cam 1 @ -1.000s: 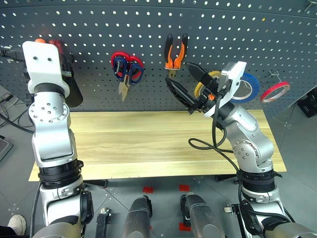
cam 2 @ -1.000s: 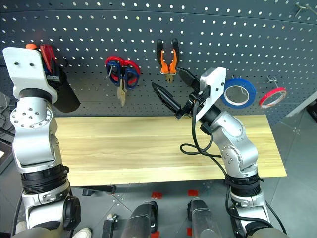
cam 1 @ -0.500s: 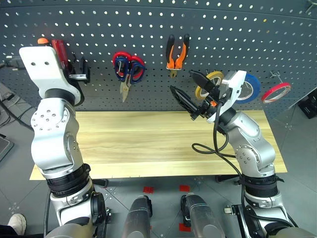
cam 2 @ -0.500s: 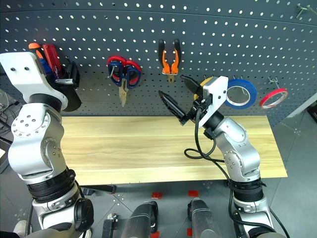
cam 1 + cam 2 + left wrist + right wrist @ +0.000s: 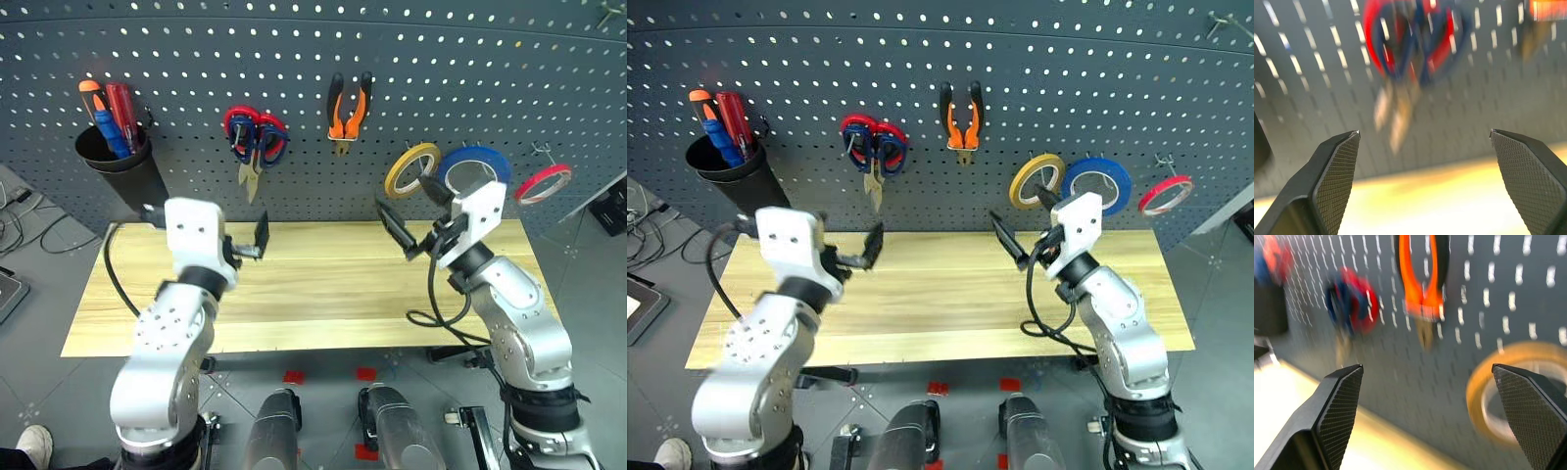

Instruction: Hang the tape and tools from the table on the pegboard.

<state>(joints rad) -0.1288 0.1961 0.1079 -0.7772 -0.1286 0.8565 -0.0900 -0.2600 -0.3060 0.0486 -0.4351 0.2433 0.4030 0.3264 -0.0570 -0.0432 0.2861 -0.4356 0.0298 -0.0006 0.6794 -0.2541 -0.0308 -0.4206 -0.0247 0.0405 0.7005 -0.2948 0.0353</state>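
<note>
Blue tape roll (image 5: 474,168): hung on the pegboard (image 5: 313,59), between a thin yellow roll (image 5: 411,169) and a thin red roll (image 5: 545,183).

Pliers (image 5: 349,110), orange-and-black handles: hung jaws down at the middle of the pegboard.

Scissors, dark blue handles (image 5: 240,137): hung blades down, overlapping the red-handled scissors (image 5: 271,138) on the same spot.

Blue-handled screwdriver (image 5: 110,136): upright in a black cup (image 5: 122,171) on the pegboard's left part, beside an orange screwdriver (image 5: 90,96) and a red one (image 5: 122,103).

Table (image 5: 313,323): pale wood planks below the pegboard; no tool lies on it.

Left gripper (image 5: 201,238): above the table's left part, fingers spread wide, holding nothing.

Right gripper (image 5: 416,217): above the table's right part, below the yellow roll, fingers spread wide, holding nothing.
</note>
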